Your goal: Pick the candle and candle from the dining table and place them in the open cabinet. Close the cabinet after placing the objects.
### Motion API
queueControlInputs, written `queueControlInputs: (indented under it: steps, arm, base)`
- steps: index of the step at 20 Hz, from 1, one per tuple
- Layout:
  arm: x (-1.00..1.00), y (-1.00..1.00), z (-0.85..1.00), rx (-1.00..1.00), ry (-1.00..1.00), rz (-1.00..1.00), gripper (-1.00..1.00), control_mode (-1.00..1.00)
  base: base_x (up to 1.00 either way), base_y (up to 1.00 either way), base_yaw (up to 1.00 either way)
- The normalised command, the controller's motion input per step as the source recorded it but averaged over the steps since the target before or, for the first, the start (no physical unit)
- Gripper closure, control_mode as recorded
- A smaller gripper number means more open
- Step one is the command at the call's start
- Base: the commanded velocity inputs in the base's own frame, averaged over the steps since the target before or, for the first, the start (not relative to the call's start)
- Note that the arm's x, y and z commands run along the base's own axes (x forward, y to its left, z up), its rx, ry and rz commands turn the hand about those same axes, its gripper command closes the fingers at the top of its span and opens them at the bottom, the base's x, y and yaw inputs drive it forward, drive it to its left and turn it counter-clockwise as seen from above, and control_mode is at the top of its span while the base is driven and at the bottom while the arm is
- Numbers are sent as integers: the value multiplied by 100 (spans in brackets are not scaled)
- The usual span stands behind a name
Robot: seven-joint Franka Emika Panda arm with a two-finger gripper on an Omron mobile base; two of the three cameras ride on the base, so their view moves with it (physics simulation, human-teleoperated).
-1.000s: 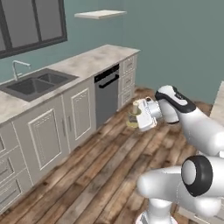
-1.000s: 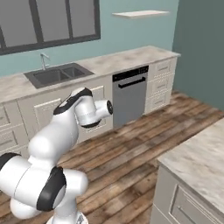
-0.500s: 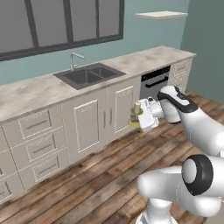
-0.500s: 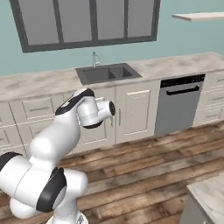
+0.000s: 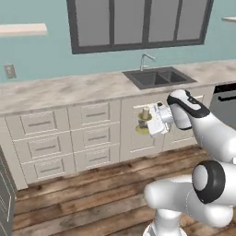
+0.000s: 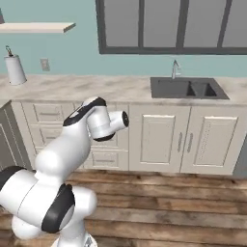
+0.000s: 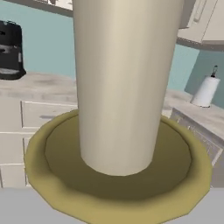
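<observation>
tool (image 5: 148,123) at the end of the white arm is pinched on the stubby white candle (image 5: 145,114), holding it upright in the air by the narrow stem above its wide brass base, in front of the cream cupboard doors below the sink (image 5: 158,77). seen from the hand, the pale candle (image 7: 124,78) rises from its brass dish, with a paper towel roll (image 7: 205,92) and a black appliance (image 7: 9,50) on the marble-look tabletop (image 7: 48,82) behind.
</observation>
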Motion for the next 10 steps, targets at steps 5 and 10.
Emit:
queueControlInputs:
  steps: [5, 10]
  arm:
    - [0, 0, 0, 0, 0, 0, 100, 100]
    - [0, 0, 0, 0, 0, 0, 100, 100]
  base:
    - [23, 21, 60]
    - [64, 0, 56]
